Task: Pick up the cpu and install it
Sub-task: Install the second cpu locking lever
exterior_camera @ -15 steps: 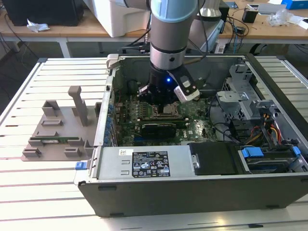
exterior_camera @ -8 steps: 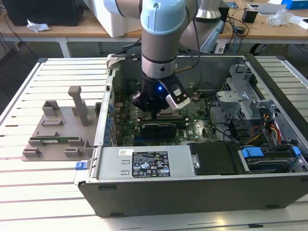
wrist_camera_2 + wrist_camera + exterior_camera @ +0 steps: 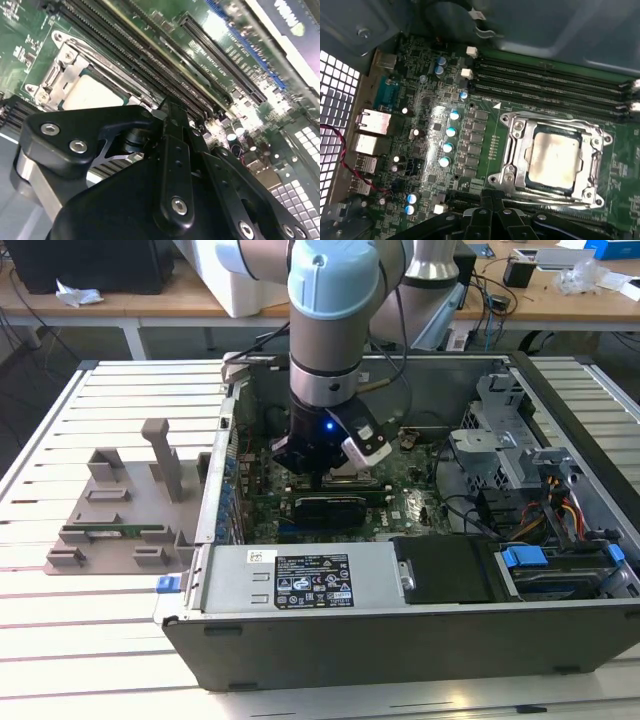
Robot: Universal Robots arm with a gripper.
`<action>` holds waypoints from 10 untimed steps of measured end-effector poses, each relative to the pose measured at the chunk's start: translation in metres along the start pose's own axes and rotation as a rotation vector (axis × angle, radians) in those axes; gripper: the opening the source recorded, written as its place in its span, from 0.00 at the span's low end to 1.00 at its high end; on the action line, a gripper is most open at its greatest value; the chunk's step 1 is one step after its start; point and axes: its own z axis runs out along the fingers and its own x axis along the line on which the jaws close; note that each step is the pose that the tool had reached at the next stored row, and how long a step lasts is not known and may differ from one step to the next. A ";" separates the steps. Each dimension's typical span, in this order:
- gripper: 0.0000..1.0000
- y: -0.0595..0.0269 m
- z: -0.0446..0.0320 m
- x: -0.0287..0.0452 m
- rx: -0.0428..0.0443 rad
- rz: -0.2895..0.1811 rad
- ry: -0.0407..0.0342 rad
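Observation:
The cpu (image 3: 554, 159), a square chip with a dull silver top, lies flat inside the metal socket frame (image 3: 512, 150) on the green motherboard; in the second wrist view the cpu (image 3: 92, 92) shows pale just beyond the black gripper body. My gripper (image 3: 491, 194) hangs low over the board beside the socket, shut, with nothing between its fingers. In the exterior view the gripper (image 3: 325, 475) is down inside the open computer case (image 3: 400, 640), over the middle of the motherboard.
Long black memory slots (image 3: 550, 85) run along one side of the socket. A black graphics card (image 3: 330, 508) sits just in front of the gripper. Drive cage and cables (image 3: 540, 490) fill the case's right. A grey fixture (image 3: 120, 510) lies on the table at the left.

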 end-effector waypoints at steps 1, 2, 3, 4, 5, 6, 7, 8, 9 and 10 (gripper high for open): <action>0.11 0.0004 0.0012 -0.0001 0.0002 -0.008 0.0010; 0.11 0.0011 0.0031 -0.0003 0.0004 -0.020 0.0025; 0.11 0.0026 0.0041 -0.0006 0.0007 -0.033 0.0039; 0.11 0.0038 0.0045 -0.0009 0.0008 -0.040 0.0047; 0.11 0.0050 0.0049 -0.0011 0.0009 -0.045 0.0053; 0.11 0.0077 0.0063 -0.0017 0.0009 -0.051 0.0062; 0.11 0.0083 0.0073 -0.0019 0.0007 -0.054 0.0064; 0.11 0.0089 0.0083 -0.0021 0.0002 -0.055 0.0062; 0.11 0.0095 0.0096 -0.0023 0.0005 -0.056 0.0062; 0.11 0.0096 0.0102 -0.0023 -0.0008 -0.056 0.0061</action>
